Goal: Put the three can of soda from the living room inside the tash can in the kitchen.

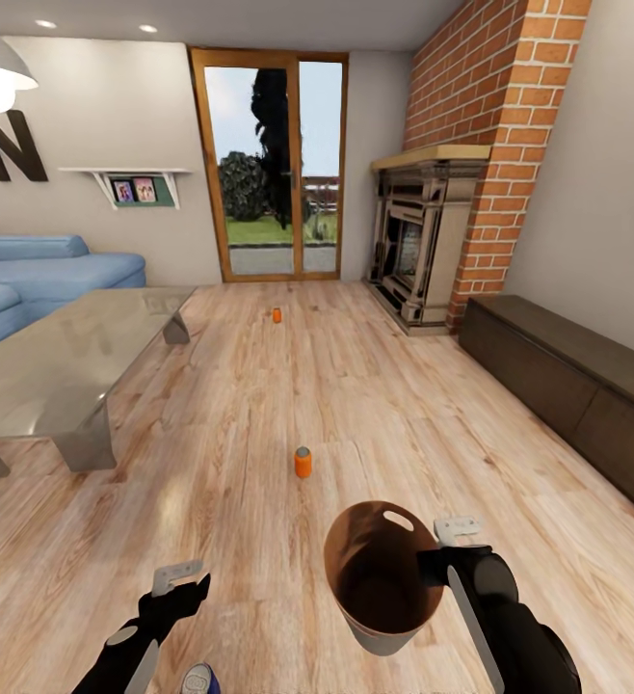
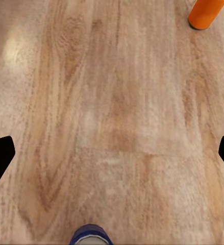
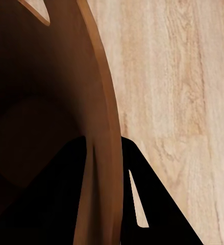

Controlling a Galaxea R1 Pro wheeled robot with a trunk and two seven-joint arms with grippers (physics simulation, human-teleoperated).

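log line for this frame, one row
room: living room | right gripper: shut on trash can rim | left gripper: open, empty | soda cans on floor: two near, one far

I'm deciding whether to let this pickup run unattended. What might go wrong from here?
The right gripper pinches only the trash can rim, so the tilted bin may slip or swing. The open left gripper is short of the nearest orange soda can; a clumsy approach may topple it and send it rolling. The far soda can needs another drive.

Orange and blue soda cans (image 1: pixel 303 463), bin (image 1: pixel 384 631) grey w/ coppery-brown inside.
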